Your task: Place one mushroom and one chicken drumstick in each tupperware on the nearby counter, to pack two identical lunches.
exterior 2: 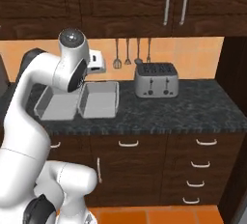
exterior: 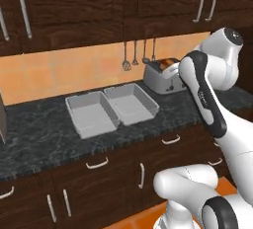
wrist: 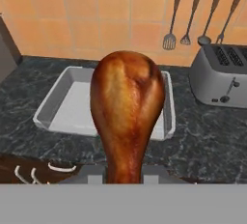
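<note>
Above the dark marbled counter, the hand is gripping a chicken drumstick, hanging before two grey tupperware containers beside a toaster.

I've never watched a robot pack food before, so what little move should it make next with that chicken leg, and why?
Probably carry the chicken leg forward and down over one of the two grey tubs. In the hand view the fingers are shut on its thin end, both tubs look empty, and they lie ahead on the dark counter, left of the toaster. So it isn't yet low enough to let go.
</note>
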